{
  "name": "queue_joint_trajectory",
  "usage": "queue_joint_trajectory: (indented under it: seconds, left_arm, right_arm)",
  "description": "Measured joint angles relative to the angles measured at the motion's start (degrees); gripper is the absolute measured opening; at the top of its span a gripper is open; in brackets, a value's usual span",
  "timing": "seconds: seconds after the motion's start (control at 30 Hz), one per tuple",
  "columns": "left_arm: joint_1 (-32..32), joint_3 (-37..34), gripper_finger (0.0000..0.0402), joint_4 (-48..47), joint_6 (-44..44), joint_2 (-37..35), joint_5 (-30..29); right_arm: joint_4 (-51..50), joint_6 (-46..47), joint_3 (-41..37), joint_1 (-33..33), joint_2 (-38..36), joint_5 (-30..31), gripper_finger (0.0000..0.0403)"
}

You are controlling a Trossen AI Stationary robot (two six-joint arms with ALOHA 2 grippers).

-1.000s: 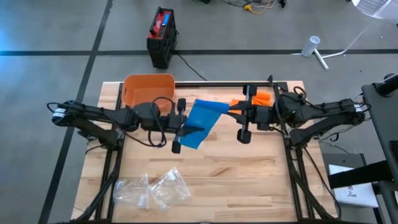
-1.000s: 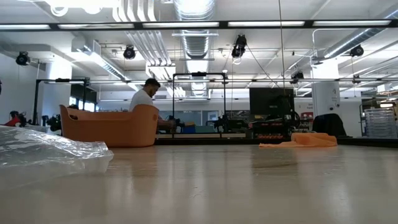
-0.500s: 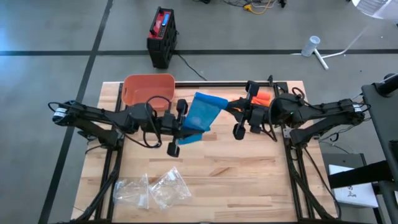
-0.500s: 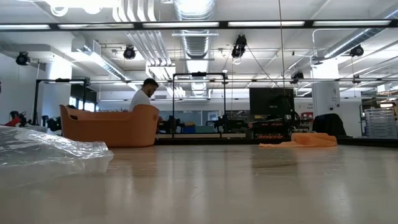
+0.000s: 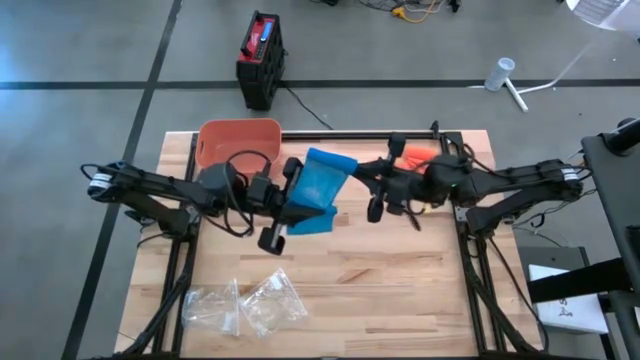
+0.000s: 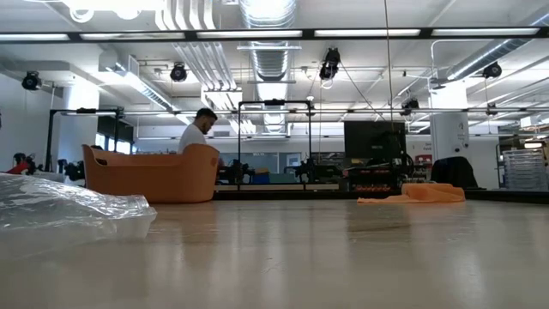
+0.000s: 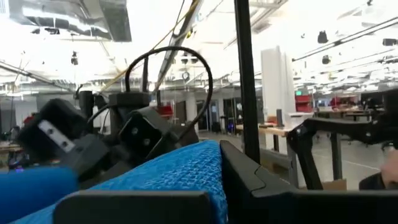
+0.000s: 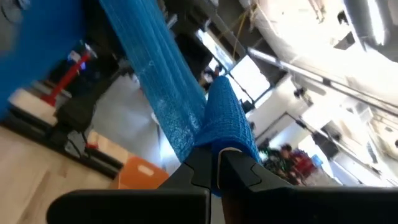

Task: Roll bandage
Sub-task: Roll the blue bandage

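I had both hands pinched shut on the blue bandage, which hung in the air above the counter near the middle of the high frame. The left hand clamped its lower end; the right hand gripped the upper right edge, the cloth bunched between its fingers in the right wrist view. A roll had formed along the upper edge; the rest of the cloth looked flat and stretched. My worry was tension: if the hands drew apart or twisted out of step, the mesh could slip from one pinch and drop, or wind skewed. The basket sat just behind, upper left of centre, near enough for the left arm to clip.
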Motion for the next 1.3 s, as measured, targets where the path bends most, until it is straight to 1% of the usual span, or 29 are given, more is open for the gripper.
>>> queue_joint_trajectory:
  seconds: [0.13, 0.2, 0.3, 0.43, 0.53, 0.6, 0.67, 0.77, 0.87, 1.07, 1.17, 1.3]
  left_arm:
    - [0.09, 0.0, 0.0, 0.34, -0.68, 0.94, -0.1]
    - [0.09, 0.0, 0.0, 2.0, -1.41, 1.02, -0.11]
    - [0.09, 0.21, 0.0, 2.48, -2.19, 1.02, -0.42]
    - [0.28, 0.48, 0.0, 2.33, -3.86, 1.04, -1.11]
    - [1.12, 0.48, 0.0005, 1.74, -6.24, 1.07, -3.76]
    - [1.86, 0.48, 0.0011, 1.83, -6.35, 1.07, -4.07]
    - [2.57, 0.48, 0.0018, 1.64, -7.18, 0.89, -4.06]
    - [3.87, 0.48, 0.0031, 1.32, -10.86, 0.69, -3.91]
    - [5.16, 0.55, 0.0048, 0.44, -12.88, 0.48, -4.02]
    - [8.69, 0.6, 0.0107, -4.96, -15.12, -1.11, -3.69]
    - [10.67, 0.66, 0.0145, -8.86, -15.22, -2.63, -3.85]
    - [11.87, 0.66, 0.0191, -10.0, -15.18, -4.56, -3.85]
  right_arm:
    - [-0.74, -0.15, 0.0, -0.7, 1.53, 0.57, 0.0003]
    - [-1.67, -0.97, 0.0, -0.75, 2.14, 0.5, 0.0003]
    - [-4.4, -1.31, 0.02, -0.77, 2.86, 0.36, 0.0003]
    - [-8.33, 1.32, 0.22, -0.77, 3.77, -0.15, 0.0003]
    - [-11.68, 3.54, 0.2, -0.88, 4.46, -1.6, 0.0003]
    - [-13.97, 4.77, 0.1, -0.78, 5.11, -4.03, 0.0003]
    - [-16.13, 6.04, 0.04, -0.35, 5.56, -5.2, 0.0003]
    - [-18.7, 7.31, 0.04, -0.2, 5.71, -5.23, 0.0003]
    - [-20.56, 8.85, -0.01, 0.37, 5.92, -5.78, 0.0003]
    - [-22.08, 12.28, -0.11, 2.4, 4.75, -12.46, 0.0003]
    - [-22.61, 13.74, -0.11, 4.11, 3.91, -12.51, 0.0003]
    - [-23.63, 15.66, -0.11, 4.85, 2.1, -12.45, 0.0003]
